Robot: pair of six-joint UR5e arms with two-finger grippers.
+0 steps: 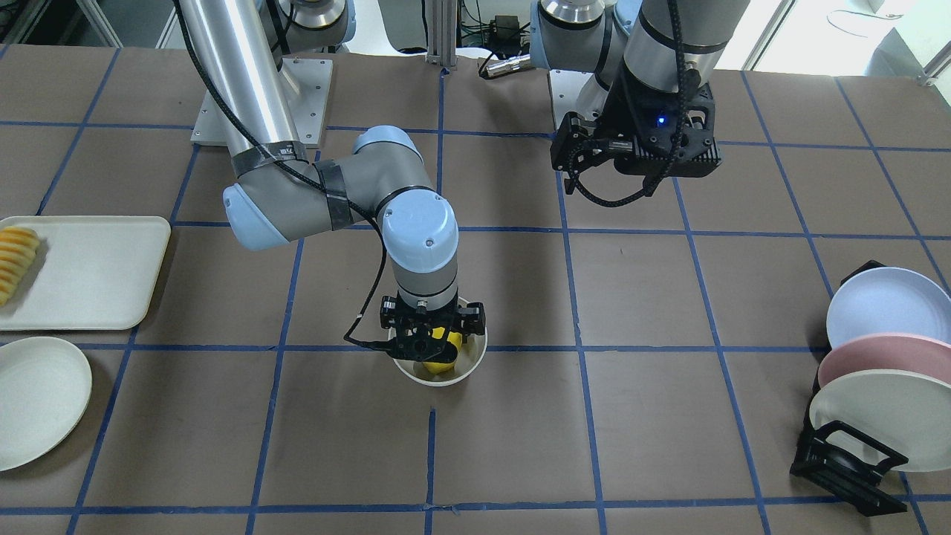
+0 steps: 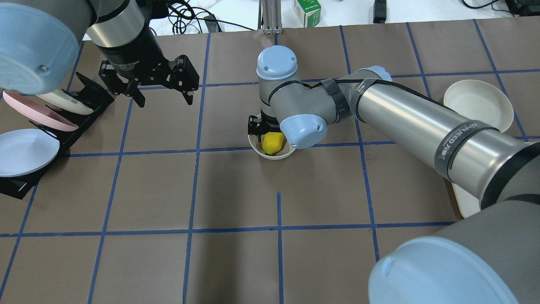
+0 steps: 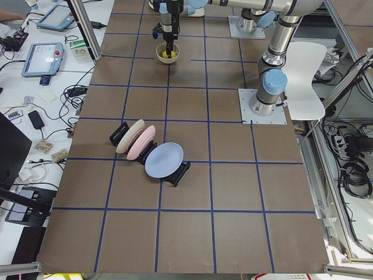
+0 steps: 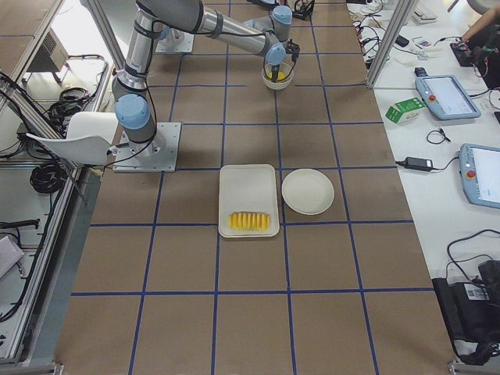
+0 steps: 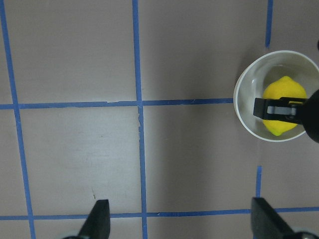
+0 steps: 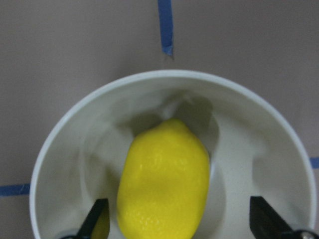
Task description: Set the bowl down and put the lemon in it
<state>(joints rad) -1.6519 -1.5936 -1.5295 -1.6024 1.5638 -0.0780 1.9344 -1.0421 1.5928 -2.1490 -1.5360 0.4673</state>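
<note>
Lemon point(image 6: 163, 184) lies in bowl point(image 6: 84, 144), mid-worktop point(image 1: 639, 297); long axis 12–6 in right wrist view, tip at 12. Right fingers point(image 6: 262, 218) apart, straddling it at 9 and 3, unclamped. Left fingers point(image 5: 101, 216) apart, well away. Judged next: right arm lifts clear.

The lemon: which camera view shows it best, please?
The right wrist-mounted view: the lemon lies large and unobstructed in the bowl. The left wrist view shows it small, crossed by the right gripper; overhead and front partly hide it; side views, specks.
</note>
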